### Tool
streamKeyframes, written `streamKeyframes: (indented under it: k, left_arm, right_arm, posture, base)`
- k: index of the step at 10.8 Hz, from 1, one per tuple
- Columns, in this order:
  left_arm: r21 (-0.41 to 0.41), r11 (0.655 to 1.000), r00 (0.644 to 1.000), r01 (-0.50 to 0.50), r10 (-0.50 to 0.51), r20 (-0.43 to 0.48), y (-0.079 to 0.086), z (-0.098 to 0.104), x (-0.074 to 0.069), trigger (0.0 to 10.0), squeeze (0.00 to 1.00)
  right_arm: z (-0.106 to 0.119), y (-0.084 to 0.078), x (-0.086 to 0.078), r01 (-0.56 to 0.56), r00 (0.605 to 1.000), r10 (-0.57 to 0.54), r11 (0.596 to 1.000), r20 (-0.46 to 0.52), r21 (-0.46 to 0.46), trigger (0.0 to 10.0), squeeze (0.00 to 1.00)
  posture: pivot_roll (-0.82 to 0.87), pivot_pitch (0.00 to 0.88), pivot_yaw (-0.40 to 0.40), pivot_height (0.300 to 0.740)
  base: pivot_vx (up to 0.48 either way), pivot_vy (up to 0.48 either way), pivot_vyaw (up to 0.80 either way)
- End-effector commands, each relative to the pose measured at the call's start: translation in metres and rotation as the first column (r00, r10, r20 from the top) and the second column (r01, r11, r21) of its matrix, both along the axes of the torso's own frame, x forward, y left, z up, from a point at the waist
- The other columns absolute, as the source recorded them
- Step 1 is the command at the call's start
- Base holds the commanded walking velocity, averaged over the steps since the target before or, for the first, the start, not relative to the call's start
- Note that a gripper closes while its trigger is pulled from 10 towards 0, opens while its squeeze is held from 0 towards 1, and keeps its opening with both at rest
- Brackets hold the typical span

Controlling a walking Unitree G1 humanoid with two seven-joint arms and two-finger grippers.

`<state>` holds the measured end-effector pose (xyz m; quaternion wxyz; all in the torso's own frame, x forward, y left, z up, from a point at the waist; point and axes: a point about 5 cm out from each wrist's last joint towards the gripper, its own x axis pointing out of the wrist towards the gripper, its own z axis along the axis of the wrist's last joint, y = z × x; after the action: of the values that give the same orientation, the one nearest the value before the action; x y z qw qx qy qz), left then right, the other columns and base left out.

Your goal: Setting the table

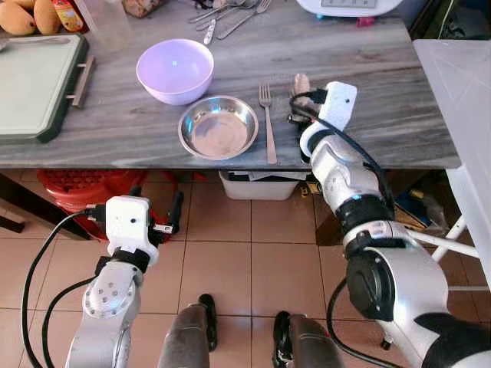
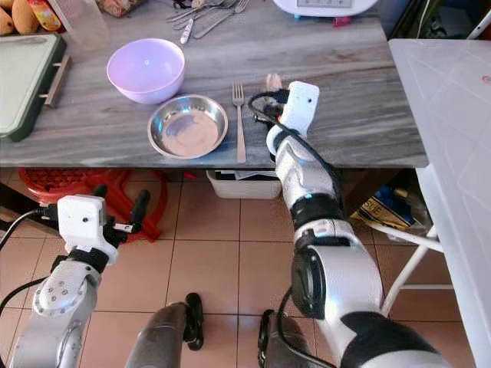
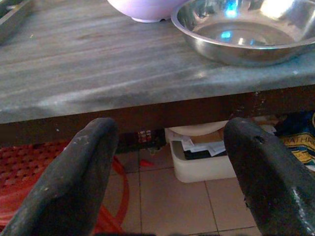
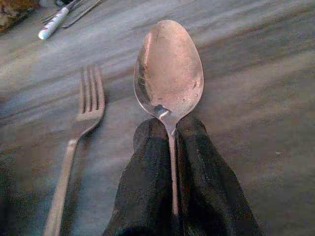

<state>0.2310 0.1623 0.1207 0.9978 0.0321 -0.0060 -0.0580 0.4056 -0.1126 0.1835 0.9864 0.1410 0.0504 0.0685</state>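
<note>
A steel plate lies near the front edge of the grey wooden table, with a lilac bowl just behind it. To the plate's right lies a fork, tines pointing away from me. My right gripper is shut on a spoon by its handle, low over the table just right of the fork; the spoon's bowl sticks out past the fingers. My left gripper hangs open below the table edge, holding nothing.
A green cutting board lies at the table's left. Spare cutlery and a white appliance sit at the back. Mangoes are at the far left corner. A red chair and a white box stand under the table.
</note>
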Motion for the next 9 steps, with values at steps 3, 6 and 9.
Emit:
streamKeyframes:
  k: [3, 6, 9]
  left_arm:
    - [0.002, 1.0, 1.0, 0.011, -0.011, -0.024, -0.001, -0.004, -0.001, 10.0, 0.0]
    - [0.001, 1.0, 1.0, 0.014, -0.014, -0.023, -0.003, -0.004, 0.001, 10.0, 0.0]
    - [-0.002, 1.0, 1.0, 0.012, -0.012, -0.023, -0.004, -0.004, 0.001, 10.0, 0.0]
  right_arm:
    - [0.002, 0.01, 0.002, -0.034, 0.999, 0.034, 0.999, -0.015, 0.025, 10.0, 0.0]
    - [-0.004, 0.013, 0.001, -0.06, 0.998, 0.06, 0.998, -0.036, -0.002, 10.0, 0.0]
    - [-0.015, 0.012, -0.001, -0.07, 0.994, 0.068, 0.997, -0.082, -0.027, 10.0, 0.0]
  posture:
    - [0.08, 0.276, 0.032, 0.74]
    - [0.08, 0.276, 0.029, 0.74]
    - [0.08, 0.277, 0.026, 0.74]
  base:
    - [0.0, 0.0, 0.0]
    - [0.0, 0.0, 0.0]
    - [0.0, 0.0, 0.0]
